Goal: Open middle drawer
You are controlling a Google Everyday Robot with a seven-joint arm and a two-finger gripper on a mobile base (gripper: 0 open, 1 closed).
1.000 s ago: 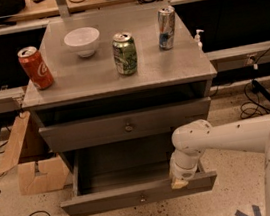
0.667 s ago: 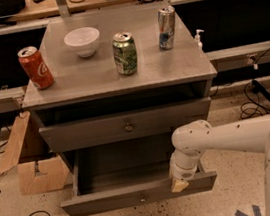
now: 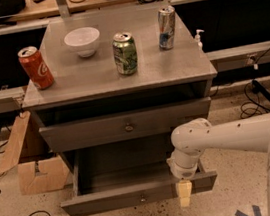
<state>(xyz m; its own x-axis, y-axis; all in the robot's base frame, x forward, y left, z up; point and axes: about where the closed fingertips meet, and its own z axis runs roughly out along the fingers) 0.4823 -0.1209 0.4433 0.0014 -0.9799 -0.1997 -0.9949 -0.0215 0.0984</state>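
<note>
The middle drawer (image 3: 113, 199) is a wide, shallow grey drawer. It stands pulled well out of the grey cabinet, its inside showing bare, with a small round knob (image 3: 142, 198) at the centre of its front. My gripper (image 3: 184, 194) hangs from the white arm (image 3: 220, 137) at the right part of that front, to the right of the knob. Its beige tip reaches down over the front's top edge. I cannot see whether it touches the drawer.
Above is another grey drawer (image 3: 127, 126) with a knob, and a dark gap over it. On the cabinet top (image 3: 95, 78) stand a red can (image 3: 35, 68), a white bowl (image 3: 82, 41), a green can (image 3: 125, 54) and a silver can (image 3: 166, 27). Cardboard (image 3: 36, 173) and cables lie on the floor at left.
My gripper's tip has sunk slightly lower over the drawer front. The drawer and the things on the cabinet top stay where they were.
</note>
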